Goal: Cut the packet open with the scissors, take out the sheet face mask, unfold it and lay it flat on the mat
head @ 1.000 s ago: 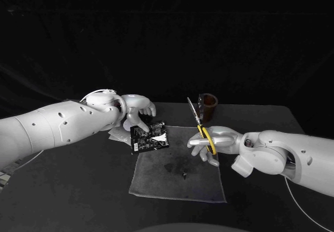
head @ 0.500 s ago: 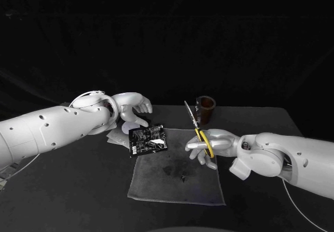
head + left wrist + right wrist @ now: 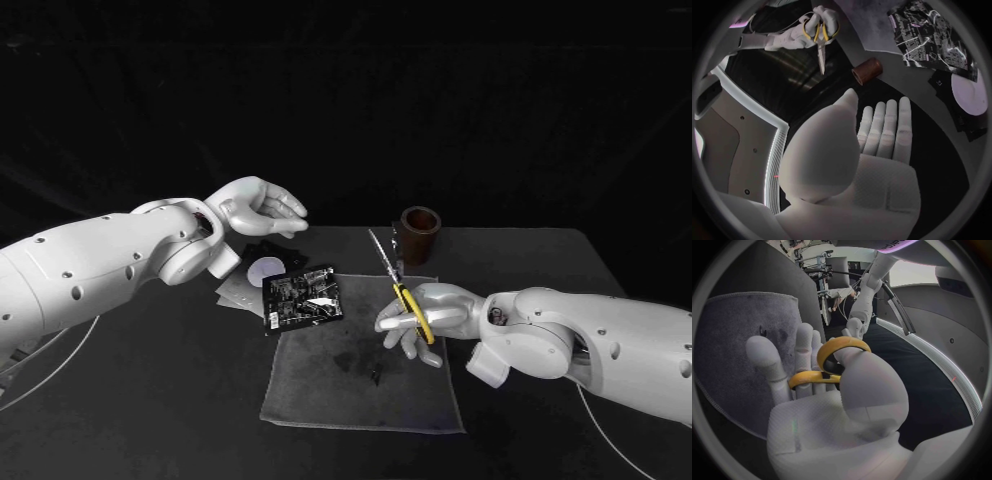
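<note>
Right hand (image 3: pixel 418 318) gripped the scissors (image 3: pixel 401 296) by their yellow plastic loops, thin metal blades together and pointing to twelve o'clock; my left hand (image 3: pixel 257 208) hung empty, fingers straight and side by side. Glossy, black and printed, the packet (image 3: pixel 300 295) lay flat on the ten o'clock corner of the soft grey mat (image 3: pixel 361 385), so I judged I should pinch one edge, lift it taut, and snip only a narrow strip.

Table (image 3: pixel 548 262) with mat (image 3: pixel 361 385), brown cylinder (image 3: pixel 420 232)
</note>
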